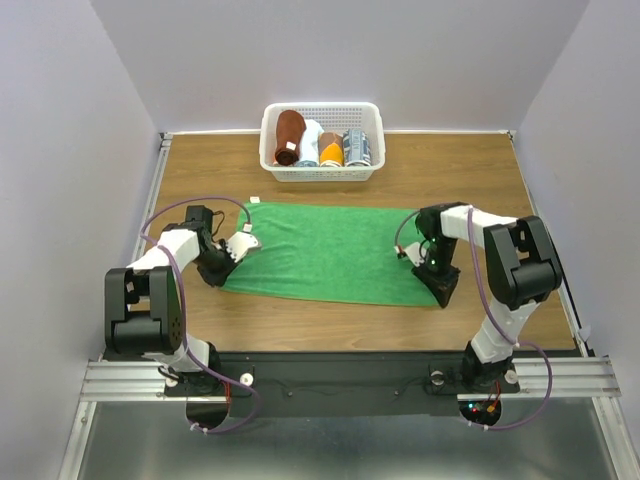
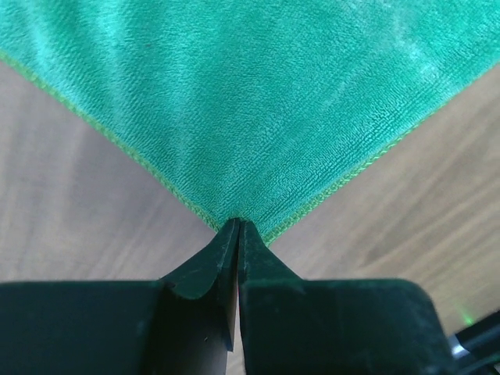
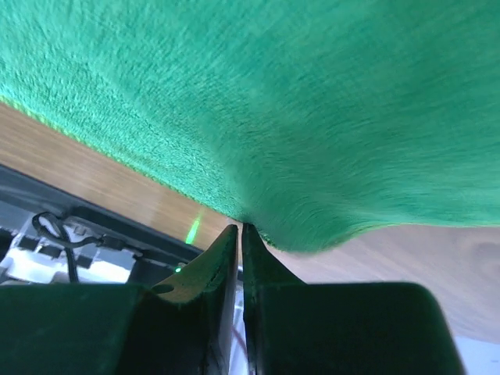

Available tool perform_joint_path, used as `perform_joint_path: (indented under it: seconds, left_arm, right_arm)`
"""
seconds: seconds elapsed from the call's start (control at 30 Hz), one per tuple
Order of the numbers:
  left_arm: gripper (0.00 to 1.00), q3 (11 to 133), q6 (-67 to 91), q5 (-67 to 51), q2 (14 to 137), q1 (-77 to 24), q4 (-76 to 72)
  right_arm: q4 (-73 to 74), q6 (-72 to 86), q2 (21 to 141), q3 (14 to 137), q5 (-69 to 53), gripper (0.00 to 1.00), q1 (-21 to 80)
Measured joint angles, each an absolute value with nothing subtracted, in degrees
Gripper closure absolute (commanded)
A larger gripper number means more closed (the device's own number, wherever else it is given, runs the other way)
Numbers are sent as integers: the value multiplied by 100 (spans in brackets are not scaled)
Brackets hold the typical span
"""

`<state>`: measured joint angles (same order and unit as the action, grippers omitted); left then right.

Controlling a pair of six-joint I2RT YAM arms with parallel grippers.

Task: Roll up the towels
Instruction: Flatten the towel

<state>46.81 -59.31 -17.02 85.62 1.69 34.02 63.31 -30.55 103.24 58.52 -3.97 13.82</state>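
Left pincer (image 2: 237, 224) on green towel (image 2: 250, 101) corner

I'm looking into a robotics lab cell: plain pale walls (image 1: 340, 50) box in a wooden table (image 1: 470, 170), with the left arm (image 1: 150, 300) and right arm (image 1: 515, 265) bolted to a metal rail (image 1: 120, 380).

Green towel (image 2: 258, 101) corner, pinched in left tool (image 2: 237, 226), wooden table (image 2: 70, 195)
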Motion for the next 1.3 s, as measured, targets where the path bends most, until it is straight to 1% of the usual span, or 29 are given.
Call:
perform_joint_path:
  seconds: [0.13,0.27,0.37,0.4,0.5,0.77,0.93,1.13,1.2,1.3]
  left_arm:
    - [87,4622,-5933,-1765,8438,56,3815]
    - [86,4628,-5839,-1863,8381,-451,4101]
    - [82,4663,-5752,-1973,8377,-738,4244]
    - [82,4685,-5739,-1997,8377,-757,4309]
    - [81,4700,-5708,-2003,8370,-749,4394]
    - [81,4700,-5686,-1916,8263,-698,4571]
    - [81,4766,-5684,-1903,8263,-631,4639]
    - [66,5207,-5577,-2110,8252,-478,4657]
    - [64,5437,-5459,-2237,8224,-373,4569]
    - [62,5732,-5140,-2357,8189,-283,4211]
  right_arm:
    - [6331,-3203,10412,6322,-497,86,1350]
    - [6171,-3299,10447,7006,-556,86,1350]
    - [6062,-3411,10512,7240,-460,82,1350]
    - [6060,-3452,10536,7240,-438,80,1350]
    - [6178,-3642,10578,7227,-364,79,1350]
    - [6394,-3944,10269,6901,-169,79,1352]
    - [6539,-3942,10160,6897,-318,79,1350]
    - [6486,-3782,10136,6873,-434,80,1350]
    - [6462,-3671,10116,6923,-539,80,1352]
    - [6431,-3444,10097,7319,-917,79,1350]
